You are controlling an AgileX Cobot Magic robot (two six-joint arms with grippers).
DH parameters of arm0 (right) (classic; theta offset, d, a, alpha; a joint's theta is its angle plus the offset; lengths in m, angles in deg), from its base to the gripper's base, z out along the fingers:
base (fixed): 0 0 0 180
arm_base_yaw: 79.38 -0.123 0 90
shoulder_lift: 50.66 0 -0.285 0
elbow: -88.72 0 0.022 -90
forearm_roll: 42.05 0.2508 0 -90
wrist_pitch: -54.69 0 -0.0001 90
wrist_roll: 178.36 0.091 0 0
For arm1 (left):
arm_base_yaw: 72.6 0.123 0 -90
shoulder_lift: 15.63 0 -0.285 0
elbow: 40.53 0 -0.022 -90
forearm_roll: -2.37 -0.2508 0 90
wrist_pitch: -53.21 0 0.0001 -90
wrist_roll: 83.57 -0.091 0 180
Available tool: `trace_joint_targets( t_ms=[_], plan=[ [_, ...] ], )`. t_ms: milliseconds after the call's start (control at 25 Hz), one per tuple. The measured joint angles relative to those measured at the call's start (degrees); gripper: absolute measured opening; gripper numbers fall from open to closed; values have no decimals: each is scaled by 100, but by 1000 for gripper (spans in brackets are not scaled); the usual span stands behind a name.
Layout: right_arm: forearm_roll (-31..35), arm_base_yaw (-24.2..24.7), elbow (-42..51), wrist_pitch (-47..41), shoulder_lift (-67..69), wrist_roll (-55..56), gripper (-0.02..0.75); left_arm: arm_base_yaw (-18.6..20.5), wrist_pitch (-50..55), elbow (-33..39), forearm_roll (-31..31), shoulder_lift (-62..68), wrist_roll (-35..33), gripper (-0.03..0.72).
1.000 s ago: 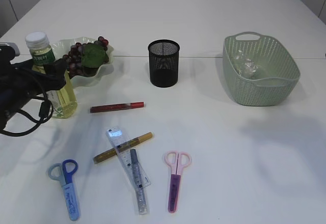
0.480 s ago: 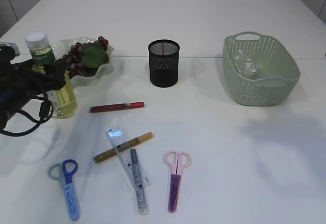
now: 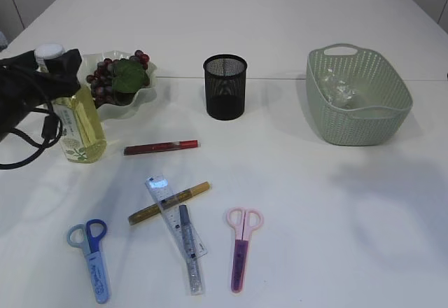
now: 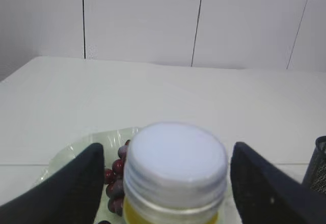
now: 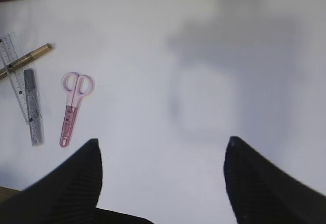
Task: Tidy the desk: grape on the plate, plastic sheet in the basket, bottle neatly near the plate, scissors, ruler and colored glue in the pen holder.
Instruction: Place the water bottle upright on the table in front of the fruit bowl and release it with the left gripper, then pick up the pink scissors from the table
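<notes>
1. Exterior view, nearest edge of the bench (image 3: 294,14): blue scissors (image 3: 92,250) lie at front left, pink scissors (image 3: 240,246) lie to the right of centre, and between them a clear ruler (image 3: 175,215) lies at a slant with a silver glue pen (image 3: 190,250) on its near end.
2. A gold glue pen (image 3: 169,202) crosses the ruler's upper part, touching it.
3. A little farther back, a red glue pen (image 3: 161,147) lies flat by itself, apart from the others.
4. At left, the bottle (image 3: 75,122) of yellow liquid stands upright just beside the plate (image 3: 133,101); the left pincer (image 3: 47,70) is up at its cap (the dark arm hides most of the neck).
5. In the left wrist view the pincer (image 4: 175,183) stands wide, a finger (image 4: 76,188) on each side of the white cap (image 4: 175,155) with a gap showing at both sides, so the bottle is straddled but not gripped.
6. The grape (image 3: 112,77) bunch lies on the plate, with a green leaf on top.
7. The black mesh pen holder (image 3: 225,87) stands mid-bench, well apart from the pens and scissors.
8. The green basket (image 3: 381,122) sits at right; a crumpled plastic sheet (image 3: 338,91) lies inside.
9. In the right wrist view the right pincer (image 5: 163,183) hangs wide above bare bench, holding nothing, with the pink scissors to its left.
</notes>
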Motion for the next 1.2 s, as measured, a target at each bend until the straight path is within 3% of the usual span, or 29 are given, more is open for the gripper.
trace_joint_targets(
  t_ms=[200, 840, 1200],
  plan=[
    [0, 0, 0, 0, 0, 0, 575, 0, 326, 0, -21, -367, 0, 561],
    [0, 0, 0, 0, 0, 0, 575, 0, 3473, 0, -107, -3035, 0, 560],
    [0, 0, 0, 0, 0, 0, 575, 0, 4406, 10, -107, -4115, 0, 484]
  ],
)
